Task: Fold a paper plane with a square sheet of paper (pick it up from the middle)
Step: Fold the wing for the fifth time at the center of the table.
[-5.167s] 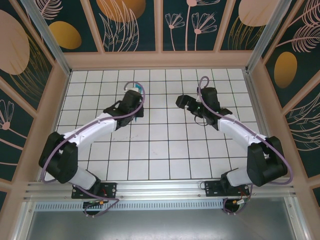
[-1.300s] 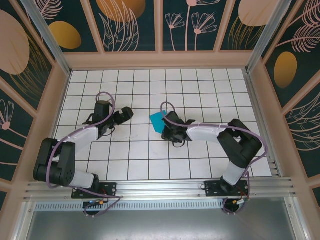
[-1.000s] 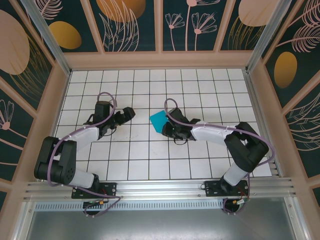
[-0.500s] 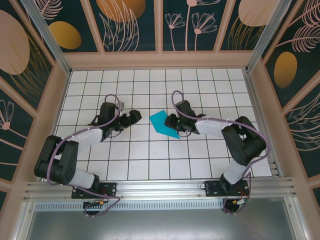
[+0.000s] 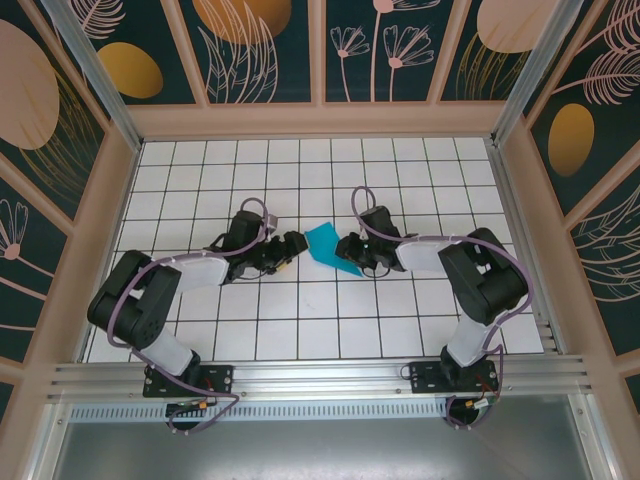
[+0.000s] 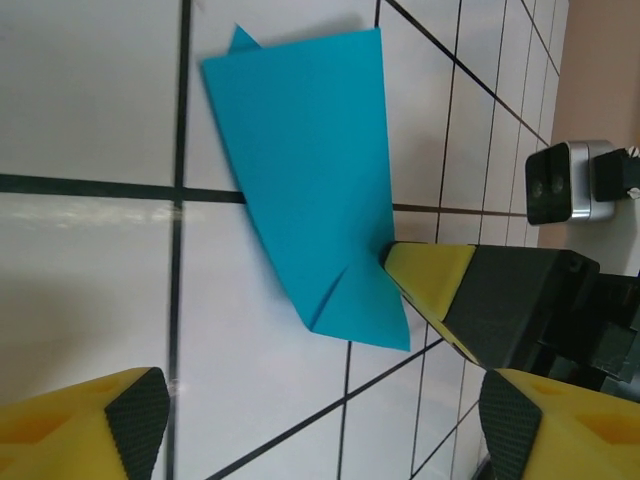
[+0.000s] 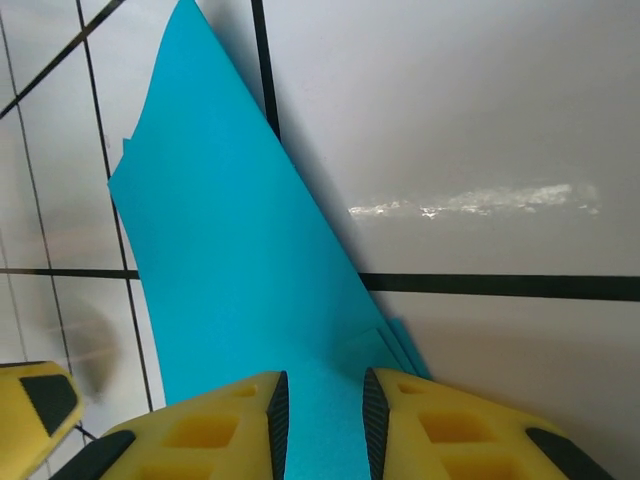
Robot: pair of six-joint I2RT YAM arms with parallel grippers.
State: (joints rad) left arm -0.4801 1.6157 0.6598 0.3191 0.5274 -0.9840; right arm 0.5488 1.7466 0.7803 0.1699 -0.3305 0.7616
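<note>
You have a white tiled table in front of you, boxed in by dark walls painted with leaves and orange ovals. Your right gripper is at the paper with its fingers part open. In its wrist view the yellow fingers stand close together, and the teal paper runs up out of the narrow gap of the right gripper. The fingers are at the paper's long side edge. From there the paper stretches away from the fingers and lies flat on the tiles near the middle of the table, across a black grid line. It is folded. Layered edges show near the fingers, and a small extra corner peeks out at the wide end. Your left gripper faces the paper from the other side, so the paper sits between the two grippers. In the left wrist view the left gripper has its jaws spread wide with nothing between them. The paper lies just ahead of it on the tiles, apart from its fingers, with a crease near the pointed tip.
</note>
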